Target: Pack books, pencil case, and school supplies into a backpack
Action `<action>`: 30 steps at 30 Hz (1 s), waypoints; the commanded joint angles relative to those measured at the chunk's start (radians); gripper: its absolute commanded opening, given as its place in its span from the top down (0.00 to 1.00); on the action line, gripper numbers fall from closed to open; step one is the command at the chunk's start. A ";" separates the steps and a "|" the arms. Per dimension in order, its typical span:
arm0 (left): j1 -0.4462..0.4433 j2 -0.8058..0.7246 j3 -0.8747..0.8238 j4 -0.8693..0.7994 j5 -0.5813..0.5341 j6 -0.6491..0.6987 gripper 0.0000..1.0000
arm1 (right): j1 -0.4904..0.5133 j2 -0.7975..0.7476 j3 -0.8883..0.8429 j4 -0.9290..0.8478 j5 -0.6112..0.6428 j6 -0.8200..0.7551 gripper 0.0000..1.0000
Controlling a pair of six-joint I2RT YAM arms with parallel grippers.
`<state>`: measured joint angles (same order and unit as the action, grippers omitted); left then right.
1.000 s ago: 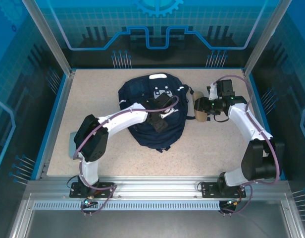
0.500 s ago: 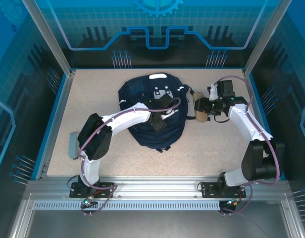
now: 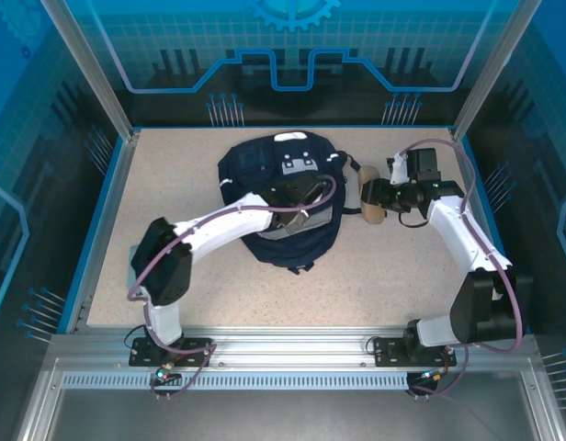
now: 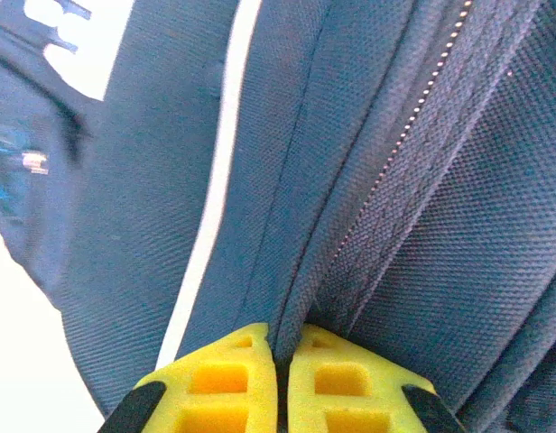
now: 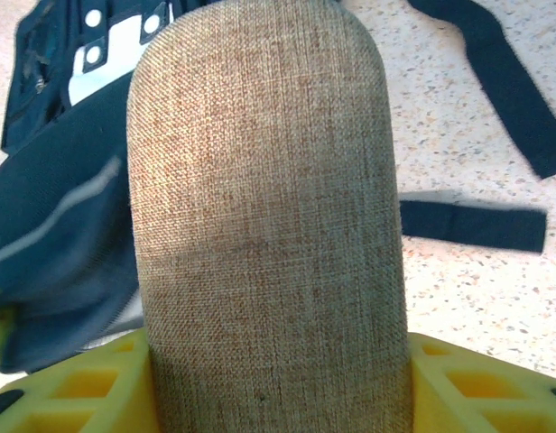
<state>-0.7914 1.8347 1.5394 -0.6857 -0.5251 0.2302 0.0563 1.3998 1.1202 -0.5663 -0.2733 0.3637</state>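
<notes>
Opening the backpack, which lies mid-table, is judged the step in hand: a fold of its fabric beside the zip is pinched between the tightly closed fingers of the left gripper. The pencil case is clamped around its middle in the half-spread right gripper, just beside the backpack's right flank. Next, the mouth must be lifted wide and the case fed in. Bare table is available to the left and near side; the right rail stands close behind the right arm.
</notes>
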 commanded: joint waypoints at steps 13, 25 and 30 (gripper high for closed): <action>-0.021 -0.229 0.048 0.233 -0.113 -0.202 1.00 | 0.321 -0.031 -0.024 0.031 -0.059 0.145 0.46; -0.042 -0.240 0.048 0.217 -0.061 -0.265 1.00 | 0.390 0.249 0.086 0.217 0.151 0.253 0.47; -0.042 -0.235 0.047 0.180 -0.042 -0.312 1.00 | 0.389 0.307 0.089 0.444 0.229 0.199 0.48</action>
<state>-0.8185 1.6527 1.5242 -0.5850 -0.5716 -0.0212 0.4442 1.6875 1.1751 -0.3298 -0.1307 0.5949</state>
